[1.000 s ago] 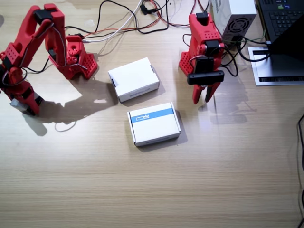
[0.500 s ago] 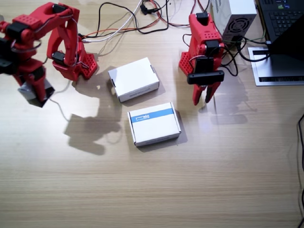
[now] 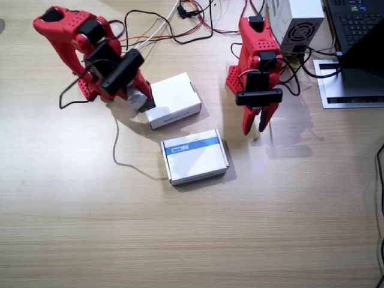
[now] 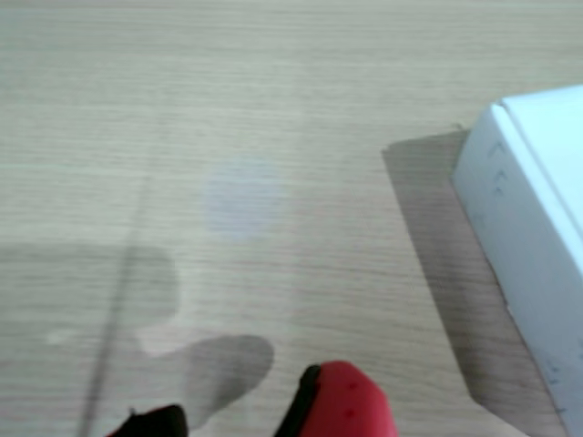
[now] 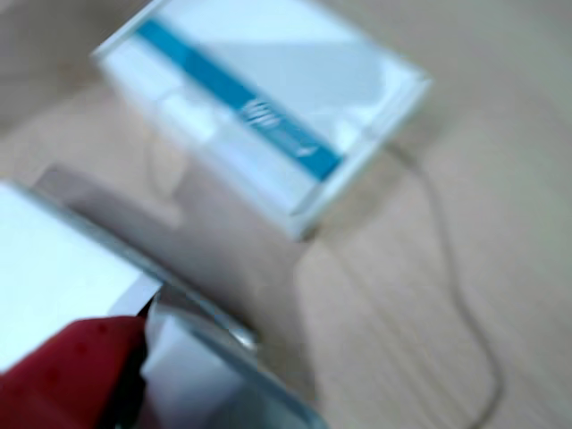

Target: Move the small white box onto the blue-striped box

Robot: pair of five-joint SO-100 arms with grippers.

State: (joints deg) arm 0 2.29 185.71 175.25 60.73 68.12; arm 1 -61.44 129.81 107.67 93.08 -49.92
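Blue-striped box (image 3: 194, 156) lies long axis roughly left-right, while right hand (image 3: 137, 99) pinches small white box (image 3: 140, 100).

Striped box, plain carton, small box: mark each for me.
Striped box (image 3: 194, 156), fixed view: white top below the blue band.
Plain carton (image 3: 174, 99), fixed view: middle of its top.
Small box (image 3: 138, 99), fixed view: grey side showing at the right gripper (image 3: 135, 96).

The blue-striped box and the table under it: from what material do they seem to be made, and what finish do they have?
The blue-striped box looks like thin cardboard with a smooth, faintly glossy white print: sharp folded edges, a tuck flap at its end, a printed blue band. The table shows light wood grain in long straight lines with a matte, even surface; it may be laminate rather than solid wood, which the pictures leave open.
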